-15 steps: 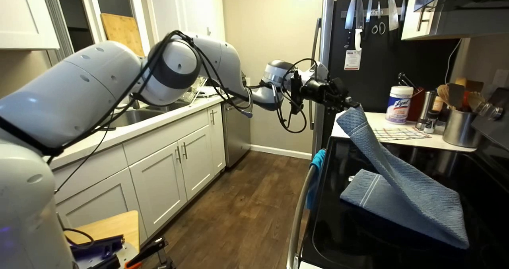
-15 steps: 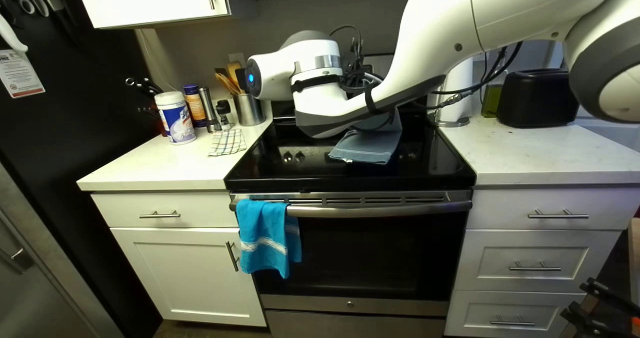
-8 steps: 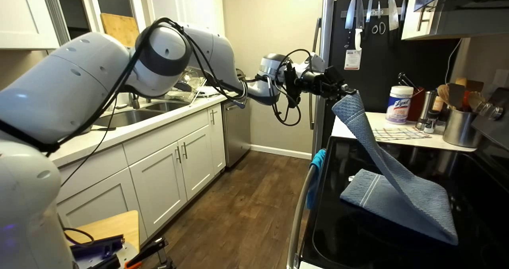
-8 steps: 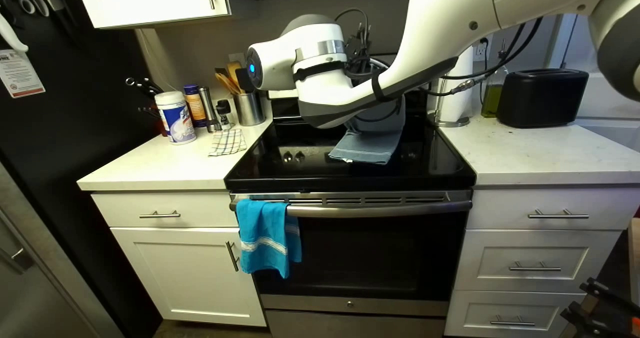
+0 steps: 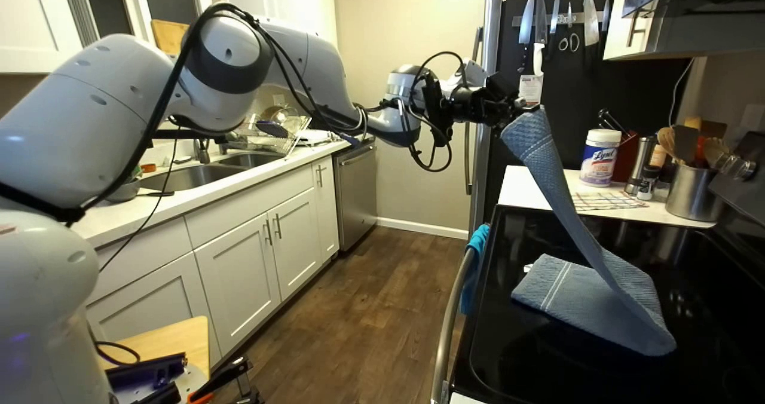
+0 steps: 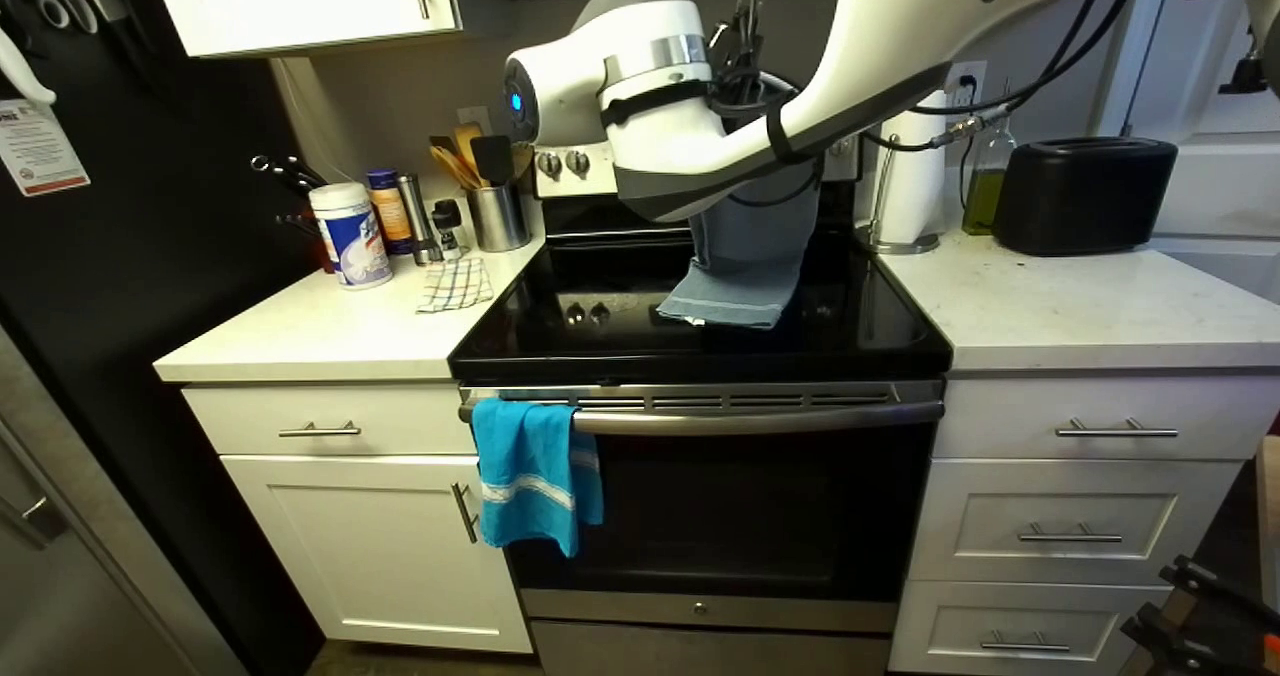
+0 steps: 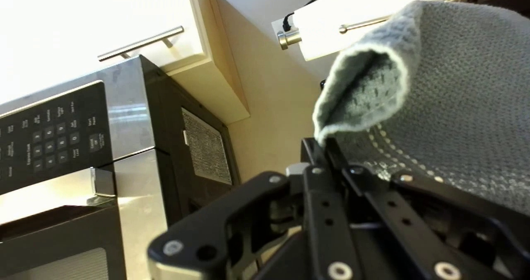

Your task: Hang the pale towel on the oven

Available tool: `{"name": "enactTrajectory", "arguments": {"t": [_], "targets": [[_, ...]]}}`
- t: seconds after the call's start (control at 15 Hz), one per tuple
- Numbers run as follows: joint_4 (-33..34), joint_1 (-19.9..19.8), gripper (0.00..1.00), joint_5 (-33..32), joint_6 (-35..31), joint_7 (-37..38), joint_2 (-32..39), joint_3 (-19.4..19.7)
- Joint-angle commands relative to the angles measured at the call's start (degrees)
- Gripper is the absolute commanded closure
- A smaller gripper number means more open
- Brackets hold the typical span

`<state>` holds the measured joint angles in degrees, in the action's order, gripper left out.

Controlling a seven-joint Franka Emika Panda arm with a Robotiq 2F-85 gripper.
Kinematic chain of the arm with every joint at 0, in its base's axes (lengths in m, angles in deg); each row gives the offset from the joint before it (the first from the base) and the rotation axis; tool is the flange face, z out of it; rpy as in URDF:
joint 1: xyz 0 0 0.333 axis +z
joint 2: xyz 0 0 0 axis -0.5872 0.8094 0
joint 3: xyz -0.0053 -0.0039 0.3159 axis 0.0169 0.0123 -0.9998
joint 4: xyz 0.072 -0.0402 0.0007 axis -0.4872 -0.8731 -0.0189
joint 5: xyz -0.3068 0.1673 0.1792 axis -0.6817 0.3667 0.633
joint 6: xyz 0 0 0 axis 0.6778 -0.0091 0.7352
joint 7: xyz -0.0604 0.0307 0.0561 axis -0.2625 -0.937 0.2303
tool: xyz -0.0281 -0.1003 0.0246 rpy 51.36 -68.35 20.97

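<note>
The pale towel (image 5: 588,299) is light blue; its lower part lies folded on the black glass top of the oven (image 5: 508,356). My gripper (image 5: 527,108) is shut on one corner and holds it above the cooktop, with the cloth slanting down. In the wrist view the fingertips of the gripper (image 7: 323,145) pinch the edge of the towel (image 7: 468,85), which curls open above them. In an exterior view the arm hides the gripper and the upper part of the towel (image 6: 740,291). The oven handle (image 6: 760,421) runs across the oven front.
A bright blue towel (image 6: 535,476) hangs at one end of the oven handle. A wipes canister (image 6: 352,236) and utensil holder (image 6: 498,218) stand on one counter, a paper roll (image 6: 912,191) and toaster (image 6: 1085,196) on the other. A microwave (image 7: 132,118) shows in the wrist view.
My gripper has risen with the towel corner. More cloth is off the cooktop, and the towel's rear fold has drawn in toward the front; its striped end has stayed in place.
</note>
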<state>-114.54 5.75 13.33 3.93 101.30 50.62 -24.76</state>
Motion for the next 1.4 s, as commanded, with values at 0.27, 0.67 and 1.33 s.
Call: {"name": "enactTrajectory", "arguments": {"t": [0.27, 0.67, 1.33], "targets": [[-6.9, -5.0, 0.99, -22.1, 10.5, 1.7, -13.7, -17.2], [-7.4, -12.7, 0.99, -31.8, 16.6, 0.9, -18.9, -30.9], [-7.6, -19.9, 0.99, -35.1, 17.6, -1.0, -24.7, -40.6]]}}
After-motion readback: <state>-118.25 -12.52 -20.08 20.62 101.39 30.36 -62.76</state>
